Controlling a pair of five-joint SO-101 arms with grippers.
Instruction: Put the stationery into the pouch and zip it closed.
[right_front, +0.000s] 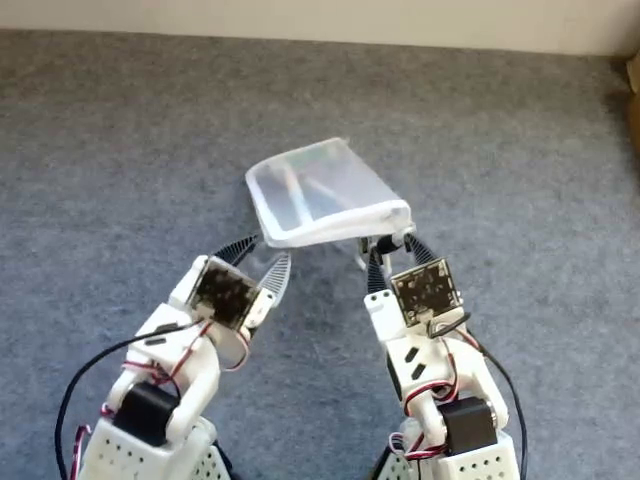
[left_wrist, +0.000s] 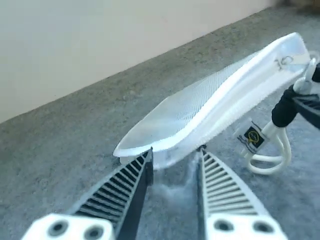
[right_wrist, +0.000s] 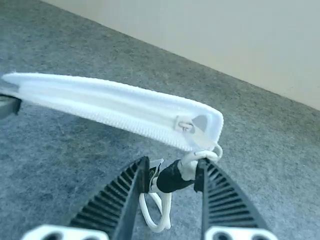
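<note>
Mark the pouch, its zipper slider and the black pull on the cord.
pouch (right_front: 322, 192): high view, on the clear mesh side panel.
zipper slider (right_wrist: 186, 125): right wrist view, on the slider's small metal body near the pouch's end.
black pull (right_wrist: 172, 181): right wrist view, on its thick middle.

We see the pouch in the middle of the table, just beyond both arms, and the stationery lies inside it. The left gripper stands before the pouch's near left corner, which sits just at its fingertips. The right gripper stands before the near right corner. Between its fingers we find the cord pull, touching both, close beside the zipper slider at that end. A wall lies behind the table.
</note>
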